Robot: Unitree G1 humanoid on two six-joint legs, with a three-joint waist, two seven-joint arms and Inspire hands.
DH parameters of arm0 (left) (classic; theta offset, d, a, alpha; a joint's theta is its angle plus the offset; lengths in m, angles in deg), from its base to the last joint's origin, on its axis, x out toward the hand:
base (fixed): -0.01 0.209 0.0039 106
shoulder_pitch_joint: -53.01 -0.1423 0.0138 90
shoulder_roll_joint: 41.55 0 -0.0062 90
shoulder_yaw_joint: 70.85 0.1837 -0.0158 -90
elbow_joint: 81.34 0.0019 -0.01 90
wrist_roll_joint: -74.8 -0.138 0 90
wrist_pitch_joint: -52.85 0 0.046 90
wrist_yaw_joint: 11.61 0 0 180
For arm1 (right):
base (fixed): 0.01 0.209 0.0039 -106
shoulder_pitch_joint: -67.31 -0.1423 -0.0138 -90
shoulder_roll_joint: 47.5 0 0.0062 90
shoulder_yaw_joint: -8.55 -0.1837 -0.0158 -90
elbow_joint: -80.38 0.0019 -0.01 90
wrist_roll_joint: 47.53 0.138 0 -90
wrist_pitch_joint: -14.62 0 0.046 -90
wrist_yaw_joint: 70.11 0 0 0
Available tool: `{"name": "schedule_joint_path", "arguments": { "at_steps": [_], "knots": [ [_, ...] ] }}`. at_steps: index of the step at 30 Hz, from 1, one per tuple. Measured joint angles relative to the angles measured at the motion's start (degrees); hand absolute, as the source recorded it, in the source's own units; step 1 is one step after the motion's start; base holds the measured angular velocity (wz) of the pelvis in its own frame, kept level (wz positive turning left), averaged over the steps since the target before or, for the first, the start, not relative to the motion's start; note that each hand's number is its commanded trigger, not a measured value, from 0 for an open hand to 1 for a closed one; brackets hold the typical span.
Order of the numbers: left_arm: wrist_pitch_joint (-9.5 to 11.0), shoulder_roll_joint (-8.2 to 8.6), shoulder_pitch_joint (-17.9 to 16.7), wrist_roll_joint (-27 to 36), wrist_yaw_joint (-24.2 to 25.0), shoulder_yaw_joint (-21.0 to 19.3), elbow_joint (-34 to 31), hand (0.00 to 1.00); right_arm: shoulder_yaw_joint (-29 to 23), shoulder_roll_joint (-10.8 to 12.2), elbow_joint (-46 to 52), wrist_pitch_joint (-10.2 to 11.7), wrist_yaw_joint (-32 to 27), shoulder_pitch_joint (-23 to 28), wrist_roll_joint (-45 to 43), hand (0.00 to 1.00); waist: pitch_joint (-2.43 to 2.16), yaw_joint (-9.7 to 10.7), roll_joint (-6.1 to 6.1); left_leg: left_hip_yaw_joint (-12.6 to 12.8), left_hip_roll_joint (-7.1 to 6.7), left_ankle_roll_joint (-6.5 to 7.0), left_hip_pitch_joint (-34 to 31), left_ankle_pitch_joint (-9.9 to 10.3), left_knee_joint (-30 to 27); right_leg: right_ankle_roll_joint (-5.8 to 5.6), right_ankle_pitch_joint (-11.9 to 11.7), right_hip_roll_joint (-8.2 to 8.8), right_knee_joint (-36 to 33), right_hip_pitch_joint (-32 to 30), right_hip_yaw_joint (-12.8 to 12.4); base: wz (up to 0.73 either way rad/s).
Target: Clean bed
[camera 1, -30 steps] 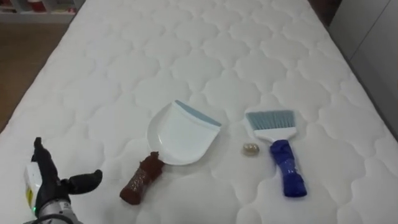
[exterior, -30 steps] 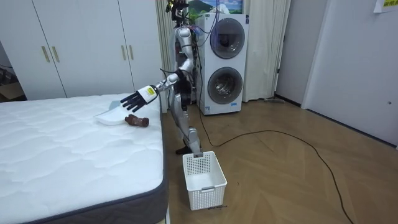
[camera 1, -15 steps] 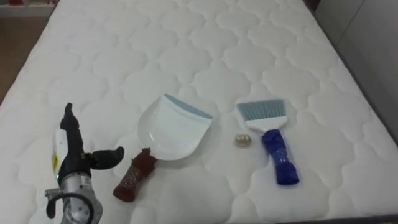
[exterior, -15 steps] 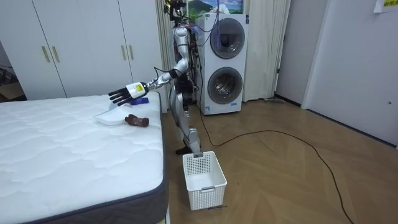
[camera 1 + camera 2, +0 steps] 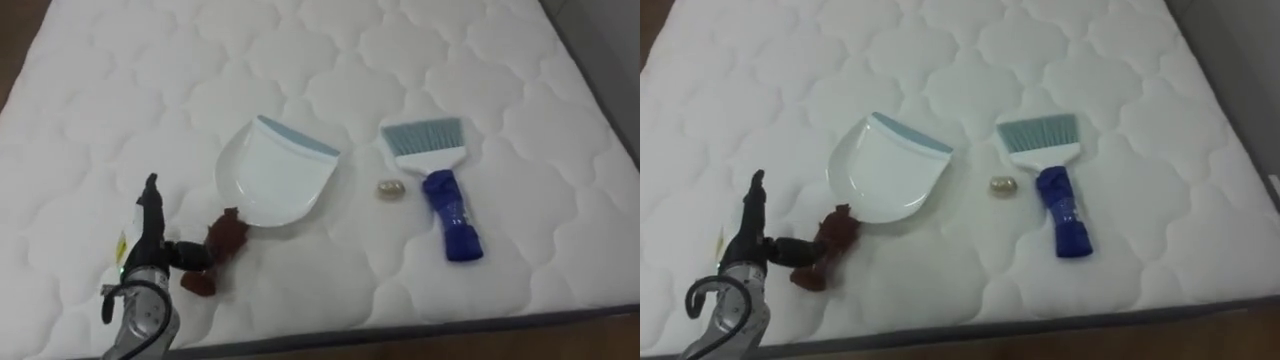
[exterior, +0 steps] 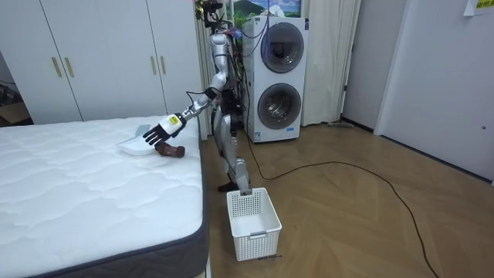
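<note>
Room view: left hand (image 6: 158, 131) at dustpan (image 6: 133, 145)

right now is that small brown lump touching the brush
Apart. In the left eye view a strip of white mattress shows between the small lump and the blue handle of the brush.

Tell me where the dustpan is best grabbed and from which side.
Grip the brown handle of the dustpan, coming from the near edge of the bed on the robot's left. The handle sticks out toward that edge as a thick stub, while the pan's thin open lip faces away up the bed. The open left hand is right beside the handle.
</note>
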State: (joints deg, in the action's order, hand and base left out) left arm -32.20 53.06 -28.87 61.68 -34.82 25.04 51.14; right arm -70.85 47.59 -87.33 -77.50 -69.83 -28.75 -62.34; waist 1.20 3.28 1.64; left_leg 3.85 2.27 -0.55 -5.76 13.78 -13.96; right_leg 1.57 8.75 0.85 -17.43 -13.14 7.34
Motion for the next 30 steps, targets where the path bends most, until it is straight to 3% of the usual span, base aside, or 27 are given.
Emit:
{"name": "schedule_joint_path", "arguments": {
  "at_steps": [5, 10, 12, 14, 20, 24, 26, 30],
  "knots": [
    [-0.04, 0.41, 3.73, 0.05, -0.08, 0.87, 6.70, 0.00, 2.80, -0.05, -0.30, 0.24, -0.96, -2.23, 5.00, 0.00, 0.46, -0.02, -0.41, -0.02, -0.04, -0.05, -4.19, -0.13, -1.56, 0.27, -0.26, 0.39, -1.33, -3.95, 0.95, 0.00],
    [-0.04, 0.69, 6.49, 0.09, -0.10, 1.03, 8.67, 0.00, 4.33, -0.07, -0.18, 0.84, -1.11, -3.54, 5.88, 0.00, 0.94, 0.38, -0.67, 0.02, -0.07, -0.09, -8.03, -0.19, -3.27, 0.47, -0.38, 0.70, -2.54, -7.45, 1.22, 0.03],
    [-0.02, 0.69, 8.17, 0.11, -0.13, 1.02, 8.67, 0.00, 4.78, 0.03, -0.21, 1.01, -1.79, -3.92, 6.26, 0.00, 1.49, 0.78, -0.60, 0.01, -0.07, -0.09, -9.76, -0.19, -4.31, 0.55, -0.43, 0.82, -2.65, -8.55, 1.51, 0.08],
    [0.37, 0.52, 10.74, 0.13, -0.33, 1.02, 9.62, 0.00, 6.24, 0.07, -0.14, 1.68, -3.03, -4.48, 6.59, 0.00, 1.73, 0.98, -0.58, 0.02, -0.05, -0.09, -11.73, -0.19, -5.21, 0.71, -0.55, 0.94, -3.36, -10.42, 1.51, 0.02],
    [1.30, 0.33, 16.35, 0.12, -0.58, 0.88, 15.00, 0.00, 6.91, 0.18, 0.40, 3.03, -5.37, -5.23, 7.87, 0.00, 2.13, 1.22, -0.72, 1.02, 0.05, -0.08, -14.64, -0.17, -7.23, 0.85, -0.64, 1.15, -4.95, -13.34, 1.22, -0.03],
    [1.34, -0.26, 17.40, 0.95, -1.75, 0.90, 15.04, 0.00, 7.42, 0.16, 0.93, 3.05, -5.64, -5.46, 9.04, 0.00, 2.28, 1.23, -0.82, 1.59, 0.07, -0.08, -16.89, -0.17, -8.26, 1.10, -0.79, 1.52, -6.30, -15.95, 1.51, 0.00],
    [1.33, -0.59, 17.89, 4.20, -2.59, 0.90, 15.07, 0.00, 8.45, -0.28, 0.92, 2.86, -5.51, -6.05, 10.33, 0.00, 3.21, 1.42, -0.65, 1.62, 0.11, -0.07, -17.85, -0.16, -9.70, 1.36, -0.92, 2.09, -6.54, -16.17, 3.09, 0.03],
    [1.34, -0.72, 18.85, 4.14, -3.48, 0.96, 15.04, 0.00, 8.77, -0.45, 0.98, 2.93, -5.25, -6.34, 10.57, 0.00, 3.32, 1.38, -0.73, 2.28, 0.01, -0.04, -20.92, -0.16, -11.49, 1.73, -0.63, 2.91, -8.50, -19.15, 3.12, 0.08]
  ]
}}
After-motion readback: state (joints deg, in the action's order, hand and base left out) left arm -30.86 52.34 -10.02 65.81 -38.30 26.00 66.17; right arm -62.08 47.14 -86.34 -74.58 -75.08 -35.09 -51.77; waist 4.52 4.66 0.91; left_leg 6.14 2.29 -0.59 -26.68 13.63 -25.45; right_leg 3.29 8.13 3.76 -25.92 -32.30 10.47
